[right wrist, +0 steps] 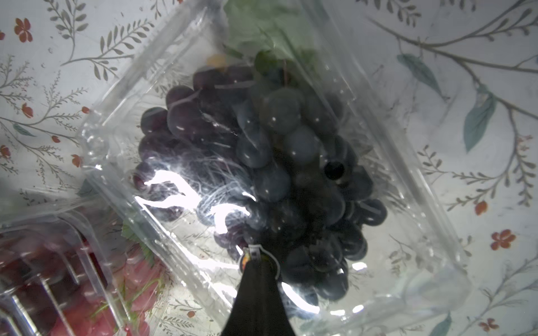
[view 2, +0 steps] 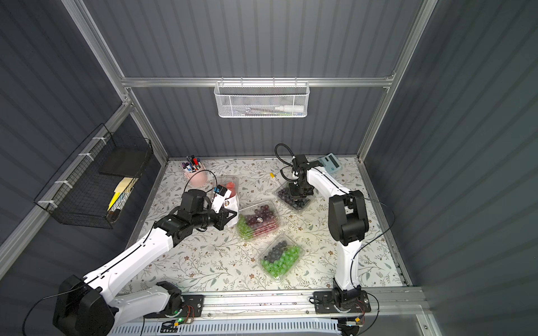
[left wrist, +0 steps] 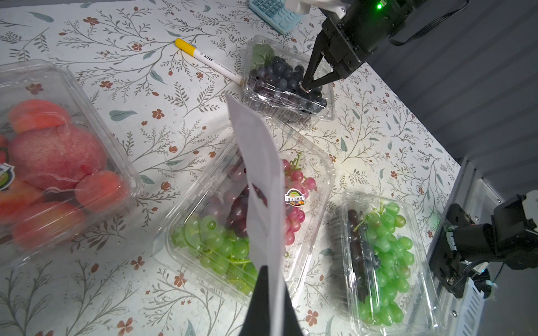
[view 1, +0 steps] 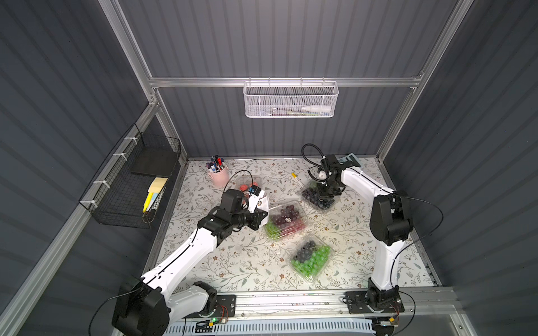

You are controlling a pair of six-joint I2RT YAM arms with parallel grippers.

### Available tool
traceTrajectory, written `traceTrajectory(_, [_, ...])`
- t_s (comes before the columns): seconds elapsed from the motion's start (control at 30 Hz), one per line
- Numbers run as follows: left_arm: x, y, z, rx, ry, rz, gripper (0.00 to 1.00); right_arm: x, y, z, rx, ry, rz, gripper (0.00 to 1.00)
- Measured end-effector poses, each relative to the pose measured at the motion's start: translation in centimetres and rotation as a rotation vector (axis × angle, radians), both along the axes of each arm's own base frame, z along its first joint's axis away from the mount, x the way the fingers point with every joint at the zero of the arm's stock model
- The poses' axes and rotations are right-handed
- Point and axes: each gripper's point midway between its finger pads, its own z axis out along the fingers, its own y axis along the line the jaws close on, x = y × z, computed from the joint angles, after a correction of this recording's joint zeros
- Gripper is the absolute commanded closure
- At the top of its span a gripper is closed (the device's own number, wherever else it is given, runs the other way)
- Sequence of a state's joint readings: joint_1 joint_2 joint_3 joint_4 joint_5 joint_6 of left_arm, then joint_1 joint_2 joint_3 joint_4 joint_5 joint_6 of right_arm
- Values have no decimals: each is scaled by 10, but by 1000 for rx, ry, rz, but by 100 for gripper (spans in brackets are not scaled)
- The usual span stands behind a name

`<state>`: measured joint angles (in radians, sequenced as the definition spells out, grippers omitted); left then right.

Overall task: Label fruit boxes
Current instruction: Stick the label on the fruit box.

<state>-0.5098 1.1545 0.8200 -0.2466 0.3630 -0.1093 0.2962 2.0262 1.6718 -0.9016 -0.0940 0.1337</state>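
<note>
Item: dark grape box [left wrist: 276,87], far right of the worktop [left wrist: 122,87], lid closed, no label seen on it.
Applicator: right gripper [left wrist: 307,87], jaws pressed together on a small round sticker [right wrist: 244,260], tips at the lid; whether they touch it cannot be told.
Supply: left gripper [left wrist: 266,270], jaws pinching the white sticker sheet [left wrist: 259,151] upright, beside the red-and-green grape box [left wrist: 203,232], whose lid carries a label.
Also listed: peach box [left wrist: 58,163], label at one edge; green-grape-and-dark-berry box [left wrist: 384,256], none seen.
Handling note: the lid looks thin and springy. Lay the sticker flat on a level patch, press gently, part the jaws only once it grips, then lift straight up.
</note>
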Motion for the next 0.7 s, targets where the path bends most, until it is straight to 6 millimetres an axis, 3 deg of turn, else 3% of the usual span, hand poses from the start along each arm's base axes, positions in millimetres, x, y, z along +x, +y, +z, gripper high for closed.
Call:
traceTrajectory(0.1, [0,0,0,0,0,0,100,0,0,-2,-1,4,2,86])
traceTrajectory(0.23, [0,0,0,0,0,0,100,0,3,-2,8,6,7,86])
traceTrajectory(0.43, [0,0,0,-2,2,-2,100,-1,3,-3,13,0,11,99])
traceTrajectory(0.5, [-1,-1,0,-3,2,-3,100,-1,4,-2,16,-3,10,100])
traceTrajectory(0.7, [-5,-6,7,-42,5,-34,100,-10,6,11,47,-32,20,85])
